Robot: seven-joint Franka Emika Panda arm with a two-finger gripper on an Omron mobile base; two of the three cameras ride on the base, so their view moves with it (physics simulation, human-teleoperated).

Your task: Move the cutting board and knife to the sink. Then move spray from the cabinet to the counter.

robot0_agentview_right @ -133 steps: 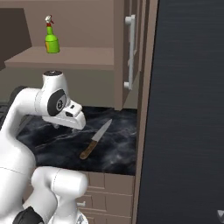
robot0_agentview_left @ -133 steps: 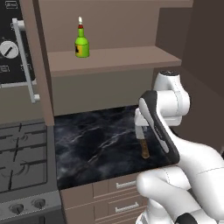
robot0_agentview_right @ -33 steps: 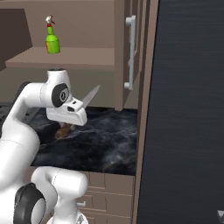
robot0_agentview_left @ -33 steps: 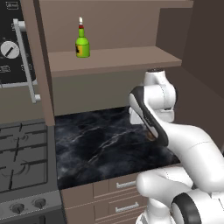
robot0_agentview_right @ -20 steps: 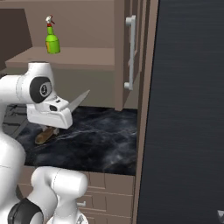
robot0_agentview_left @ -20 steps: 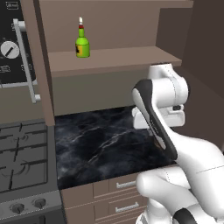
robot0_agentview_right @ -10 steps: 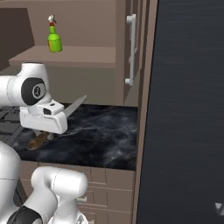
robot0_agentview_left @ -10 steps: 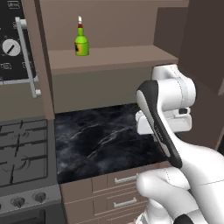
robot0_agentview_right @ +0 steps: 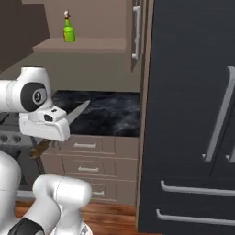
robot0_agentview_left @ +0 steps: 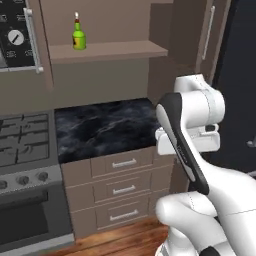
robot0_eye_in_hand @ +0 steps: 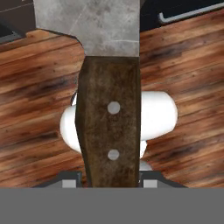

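The fingers (robot0_eye_in_hand: 111, 183) are clamped on the brown handle of the knife (robot0_eye_in_hand: 110, 109), which hangs over the wooden floor (robot0_eye_in_hand: 39, 87) with its grey blade pointing away from the hand. Compared with a moment ago, the whole scene has slid sideways and the drawers (robot0_agentview_left: 120, 187) now show in full, so the base is driving off, likely toward the sink. Beyond, the black tabletop (robot0_agentview_left: 105, 127) lies bare, and farthest back the green spray (robot0_agentview_left: 78, 36) stands on the cabinet (robot0_agentview_left: 107, 50) shelf, not yet fetched.
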